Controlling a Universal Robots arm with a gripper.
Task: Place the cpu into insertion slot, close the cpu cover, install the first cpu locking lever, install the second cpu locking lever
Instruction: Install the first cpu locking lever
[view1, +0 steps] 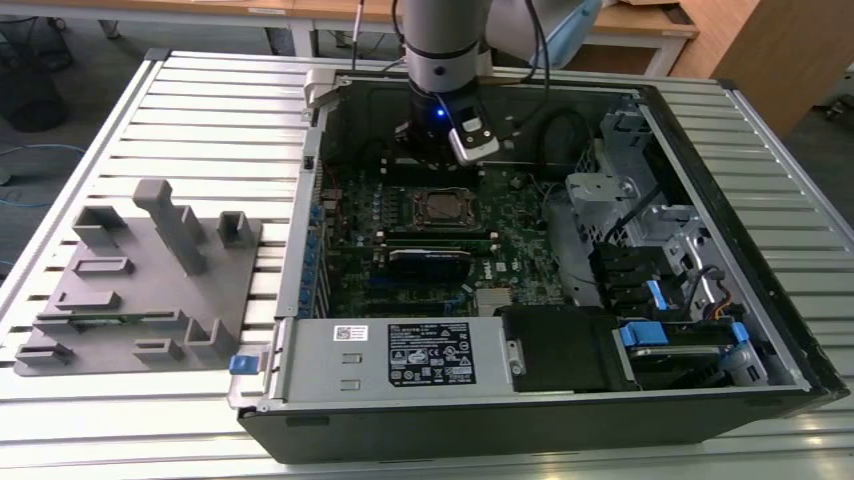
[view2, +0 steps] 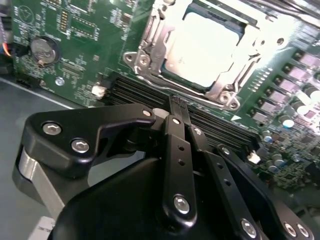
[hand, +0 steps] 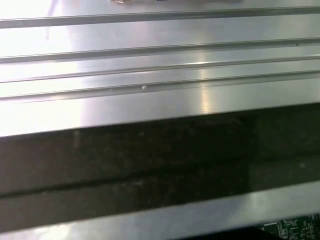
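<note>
In the exterior view we see the claw (view1: 430, 160) hanging inside the open case (view1: 747, 330), just behind the slot (view1: 443, 206). In the second wrist view its fingers (view2: 176, 112) are pressed together, empty, near the cpu (view2: 207, 47) seated under the closed cover (view2: 150, 45).

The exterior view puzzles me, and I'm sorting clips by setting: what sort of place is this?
Probably a robotics lab or test workshop: an opened computer case lies on a slatted metal table, a grey fixture block sits beside it, and wooden desks stand behind.
</note>
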